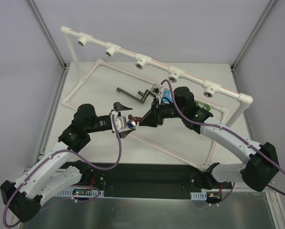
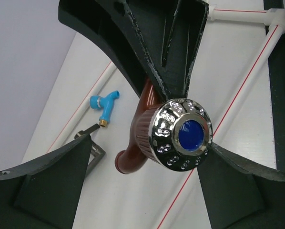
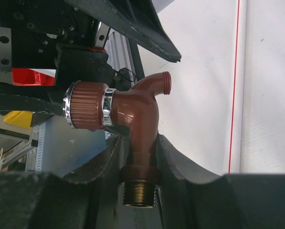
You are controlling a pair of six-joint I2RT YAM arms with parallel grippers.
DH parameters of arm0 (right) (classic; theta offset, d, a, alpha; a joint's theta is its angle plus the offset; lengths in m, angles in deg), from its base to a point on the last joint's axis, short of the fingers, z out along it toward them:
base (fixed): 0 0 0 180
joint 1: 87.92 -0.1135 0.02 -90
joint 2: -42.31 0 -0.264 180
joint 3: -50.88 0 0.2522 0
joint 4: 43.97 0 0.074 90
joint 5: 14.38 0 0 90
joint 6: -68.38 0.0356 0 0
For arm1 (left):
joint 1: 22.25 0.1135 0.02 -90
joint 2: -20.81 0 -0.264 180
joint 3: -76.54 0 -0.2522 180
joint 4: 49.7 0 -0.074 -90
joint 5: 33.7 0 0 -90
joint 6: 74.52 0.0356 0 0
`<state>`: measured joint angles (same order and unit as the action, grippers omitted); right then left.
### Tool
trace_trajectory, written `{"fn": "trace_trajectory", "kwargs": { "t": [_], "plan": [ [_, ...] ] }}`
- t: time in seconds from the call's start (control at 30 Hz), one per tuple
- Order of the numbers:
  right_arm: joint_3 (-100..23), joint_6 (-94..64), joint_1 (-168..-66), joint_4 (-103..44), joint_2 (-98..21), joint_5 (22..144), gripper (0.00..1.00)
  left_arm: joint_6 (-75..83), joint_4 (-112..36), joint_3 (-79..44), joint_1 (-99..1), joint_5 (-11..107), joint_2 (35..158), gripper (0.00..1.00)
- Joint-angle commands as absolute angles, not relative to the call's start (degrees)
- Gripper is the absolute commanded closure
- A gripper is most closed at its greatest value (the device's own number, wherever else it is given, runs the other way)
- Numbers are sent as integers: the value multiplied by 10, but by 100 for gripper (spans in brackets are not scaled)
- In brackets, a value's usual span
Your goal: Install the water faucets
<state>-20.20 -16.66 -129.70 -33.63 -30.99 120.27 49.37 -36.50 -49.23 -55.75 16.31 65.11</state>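
A red-brown faucet (image 3: 137, 112) with a shiny blue-centred knob (image 2: 182, 134) hangs above the table. My right gripper (image 3: 139, 143) is shut on its stem, just above the brass thread (image 3: 139, 191). My left gripper (image 2: 149, 157) faces the knob with its jaws open on either side of it. One finger (image 2: 247, 186) is close against the knob's rim and the other finger (image 2: 47, 186) stands well clear. In the top view both grippers meet mid-table, left (image 1: 127, 123) and right (image 1: 145, 119). A blue faucet (image 1: 166, 98) lies behind the right arm, and a green faucet (image 1: 207, 108) lies further right.
The white pipe frame (image 1: 123, 50) with several round sockets stands along the back, and its lower loop (image 1: 80, 83) lies on the table. A dark grey angled piece (image 2: 92, 145) lies mid-table, near the blue faucet (image 2: 104, 105).
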Motion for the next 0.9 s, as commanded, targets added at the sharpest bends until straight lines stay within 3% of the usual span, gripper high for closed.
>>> {"fn": "trace_trajectory", "kwargs": {
  "t": [0.0, 0.17, 0.3, 0.63, 0.87],
  "plan": [
    [-228, -144, -1301, -386, -281, 1240, 98, 518, -423, -465, -565, 144, 664, 20],
    [-226, -134, -1304, -398, -271, 1252, 98, 499, -445, -471, -565, 132, 679, 32],
    [-226, -130, -1305, -400, -266, 1255, 98, 479, -474, -487, -565, 136, 675, 48],
    [-233, -119, -1312, -404, -284, 1262, 98, 435, -524, -503, -565, 123, 656, 56],
    [-235, -111, -1313, -403, -298, 1259, 98, 397, -561, -517, -565, 110, 632, 76]
  ]
}}
